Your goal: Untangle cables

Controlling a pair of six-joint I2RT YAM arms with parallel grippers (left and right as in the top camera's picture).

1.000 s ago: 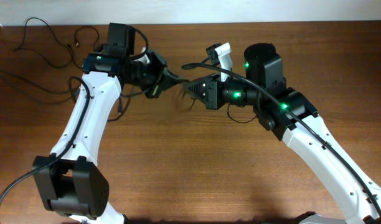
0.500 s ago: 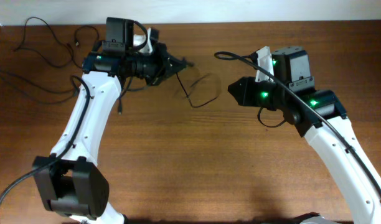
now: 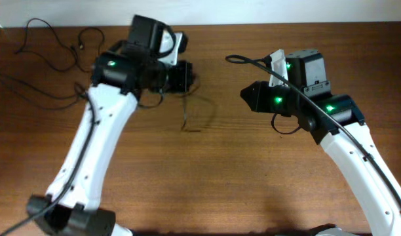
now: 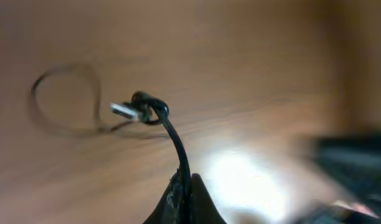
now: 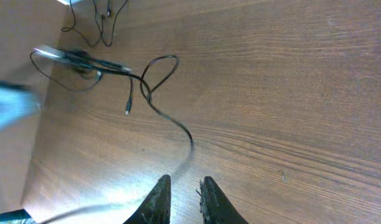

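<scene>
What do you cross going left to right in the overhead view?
loose cables → left tool, shut on a hanging cable strand → right tool, open → right arm's white forearm

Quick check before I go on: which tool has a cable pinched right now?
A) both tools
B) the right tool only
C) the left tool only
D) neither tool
C: in the left wrist view a thin black cable runs out from between the closed tips of the left tool, while the right tool shows a gap between its tips with only bare wood behind it.
</scene>
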